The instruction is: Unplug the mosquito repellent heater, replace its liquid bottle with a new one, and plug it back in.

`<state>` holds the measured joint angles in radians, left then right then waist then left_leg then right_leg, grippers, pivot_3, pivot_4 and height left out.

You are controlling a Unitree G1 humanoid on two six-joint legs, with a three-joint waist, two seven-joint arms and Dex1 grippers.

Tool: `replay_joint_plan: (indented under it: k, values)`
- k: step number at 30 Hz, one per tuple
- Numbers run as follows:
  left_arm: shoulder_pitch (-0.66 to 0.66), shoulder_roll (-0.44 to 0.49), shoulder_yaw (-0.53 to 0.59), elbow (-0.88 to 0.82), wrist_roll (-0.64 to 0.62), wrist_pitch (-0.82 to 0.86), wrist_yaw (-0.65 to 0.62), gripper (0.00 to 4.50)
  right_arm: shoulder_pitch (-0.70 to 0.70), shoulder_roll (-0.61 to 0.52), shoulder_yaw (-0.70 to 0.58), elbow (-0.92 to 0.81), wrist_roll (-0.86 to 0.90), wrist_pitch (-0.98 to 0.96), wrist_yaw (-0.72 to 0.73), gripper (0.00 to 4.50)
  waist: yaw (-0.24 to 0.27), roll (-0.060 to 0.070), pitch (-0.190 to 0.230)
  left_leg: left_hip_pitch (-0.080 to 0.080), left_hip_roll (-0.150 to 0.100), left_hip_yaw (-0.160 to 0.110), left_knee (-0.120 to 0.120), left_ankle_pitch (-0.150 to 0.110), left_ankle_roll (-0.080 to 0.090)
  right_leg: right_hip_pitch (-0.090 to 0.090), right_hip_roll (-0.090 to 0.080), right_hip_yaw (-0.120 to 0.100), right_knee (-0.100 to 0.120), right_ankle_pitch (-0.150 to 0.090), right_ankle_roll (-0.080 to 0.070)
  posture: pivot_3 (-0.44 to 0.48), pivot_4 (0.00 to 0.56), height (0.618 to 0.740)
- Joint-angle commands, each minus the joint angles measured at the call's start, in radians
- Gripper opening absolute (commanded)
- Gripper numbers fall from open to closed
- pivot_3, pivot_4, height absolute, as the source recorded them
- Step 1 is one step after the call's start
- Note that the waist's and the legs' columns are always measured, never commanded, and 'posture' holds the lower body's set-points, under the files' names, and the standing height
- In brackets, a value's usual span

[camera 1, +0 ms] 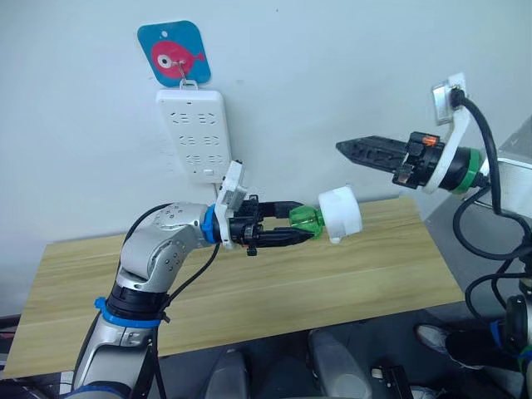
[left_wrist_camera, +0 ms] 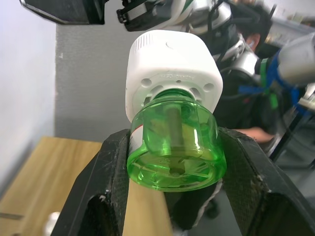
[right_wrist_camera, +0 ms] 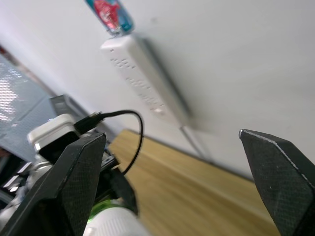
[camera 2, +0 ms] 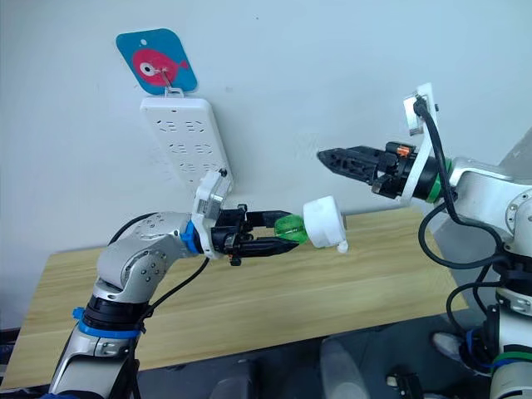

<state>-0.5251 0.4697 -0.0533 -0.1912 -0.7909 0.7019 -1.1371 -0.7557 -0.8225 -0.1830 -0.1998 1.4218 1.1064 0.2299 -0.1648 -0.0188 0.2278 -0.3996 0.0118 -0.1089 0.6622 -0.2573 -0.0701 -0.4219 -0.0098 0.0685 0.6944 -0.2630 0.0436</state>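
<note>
My left gripper (camera 1: 298,223) is shut on a small green bottle (camera 1: 307,219), held sideways in the air above the wooden table (camera 1: 249,287). The bottle is seated in the white mosquito repellent heater (camera 1: 341,214), which points toward my right arm. In the left wrist view the black fingers (left_wrist_camera: 108,182) clamp the bottle (left_wrist_camera: 172,147) on both sides, with the heater (left_wrist_camera: 172,69) beyond it. My right gripper (camera 1: 344,149) hovers above and to the right of the heater, apart from it. Its fingers (right_wrist_camera: 74,177) stand wide open and hold nothing.
A tall white power strip (camera 1: 195,133) hangs on the wall from a blue hook plate with a pink fish (camera 1: 174,52), up and left of the left gripper. The table's right edge lies below my right arm.
</note>
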Motion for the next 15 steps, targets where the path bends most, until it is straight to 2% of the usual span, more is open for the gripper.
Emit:
replay_joint_plan:
  k: [1, 3, 8, 13, 15]
  values:
    - [-0.034, 0.006, 0.073, -0.009, -0.139, 0.111, 0.016, 2.25, 0.023, -0.07, 0.01, -0.065, -0.184, -0.091, 0.154, 4.15, 0.0, 0.0, 0.0, 0.0, 0.0, 0.0, 0.0, 0.0, 0.0, 0.0, 0.0, 0.0, 0.0, 0.0, 0.0, -0.218, 0.129, 0.72]
    - [-0.038, 0.011, 0.085, 0.008, -0.161, 0.139, 0.018, 2.25, 0.046, -0.116, 0.043, -0.078, -0.283, -0.13, 0.249, 3.58, -0.001, 0.001, -0.001, 0.0, 0.0, 0.0, 0.0, 0.0, 0.0, 0.0, 0.0, 0.0, 0.0, 0.0, 0.0, -0.221, 0.129, 0.72]
    - [-0.048, 0.001, 0.116, 0.013, -0.217, 0.191, 0.045, 2.25, 0.129, -0.22, 0.129, -0.111, -0.459, -0.188, 0.465, 1.8, -0.001, 0.004, -0.006, 0.0, 0.0, 0.001, 0.0, 0.0, 0.0, 0.0, 0.0, 0.0, -0.001, 0.0, 0.0, -0.233, 0.131, 0.72]
    - [-0.049, 0.005, 0.118, 0.009, -0.236, 0.215, 0.05, 2.25, 0.129, -0.165, 0.163, -0.171, -0.451, -0.153, 0.522, 0.02, -0.009, 0.006, -0.007, 0.001, 0.0, 0.002, 0.0, 0.0, 0.0, 0.0, 0.0, 0.001, 0.0, 0.0, 0.0, -0.236, 0.132, 0.72]
    - [-0.051, 0.007, 0.118, 0.011, -0.238, 0.218, 0.051, 2.25, 0.128, -0.139, 0.17, -0.187, -0.449, -0.137, 0.525, 0.0, -0.011, 0.006, -0.008, 0.001, 0.0, 0.002, 0.0, 0.0, 0.0, 0.0, 0.0, 0.001, 0.001, 0.0, 0.0, -0.24, 0.135, 0.72]
